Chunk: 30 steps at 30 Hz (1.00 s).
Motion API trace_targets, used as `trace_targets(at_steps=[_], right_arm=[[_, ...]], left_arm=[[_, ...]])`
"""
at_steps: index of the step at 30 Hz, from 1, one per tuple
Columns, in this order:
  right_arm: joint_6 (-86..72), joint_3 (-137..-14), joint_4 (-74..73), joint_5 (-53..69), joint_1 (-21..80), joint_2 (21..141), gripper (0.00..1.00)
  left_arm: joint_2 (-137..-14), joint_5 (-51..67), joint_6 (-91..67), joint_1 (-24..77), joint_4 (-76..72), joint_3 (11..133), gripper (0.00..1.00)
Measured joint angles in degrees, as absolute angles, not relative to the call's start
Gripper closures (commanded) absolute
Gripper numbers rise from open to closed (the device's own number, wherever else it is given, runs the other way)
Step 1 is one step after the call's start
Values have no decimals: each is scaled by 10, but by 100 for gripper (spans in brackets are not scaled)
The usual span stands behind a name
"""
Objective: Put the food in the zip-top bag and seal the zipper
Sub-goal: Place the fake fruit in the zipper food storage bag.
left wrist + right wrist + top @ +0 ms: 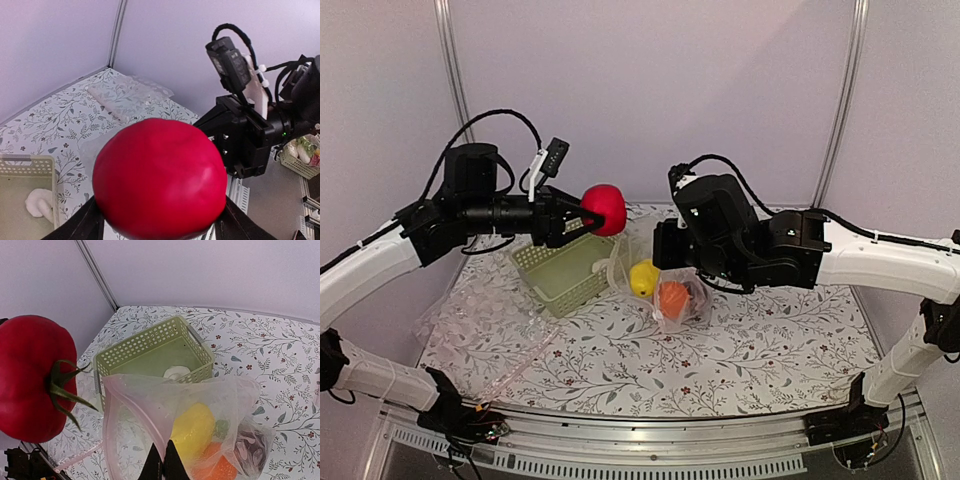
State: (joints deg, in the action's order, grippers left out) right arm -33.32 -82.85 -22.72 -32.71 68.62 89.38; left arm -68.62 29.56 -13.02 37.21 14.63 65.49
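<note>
My left gripper (588, 216) is shut on the red tomato-like toy (604, 208) and holds it in the air above the far edge of the green basket; the toy fills the left wrist view (159, 179). My right gripper (163, 462) is shut on the pale pink mouth strip (131, 407) of the zip-top bag (665, 290), holding the mouth up and open. Inside the bag lie the yellow (194, 430), orange (216, 467), dark maroon (251, 450) and green (221, 428) toys. The white toy (176, 372) lies in the basket. No slider shows.
The light green lattice basket (542, 262) stands left of the bag, under the red toy. A second flat clear plastic bag (470, 330) with a pink strip lies at the left front of the flowered table. The right arm's wrist (720, 225) hangs over the bag.
</note>
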Motion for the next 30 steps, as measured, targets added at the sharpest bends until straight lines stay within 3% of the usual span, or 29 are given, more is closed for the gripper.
trace_targets(at_steps=[8, 30], right_arm=[[-331, -828, -227, -327, 686, 894, 100], [-322, -828, -220, -305, 686, 889, 100]], left_arm=[[-703, 300, -88, 450, 162, 660, 37], [-803, 166, -61, 471, 267, 704, 38]])
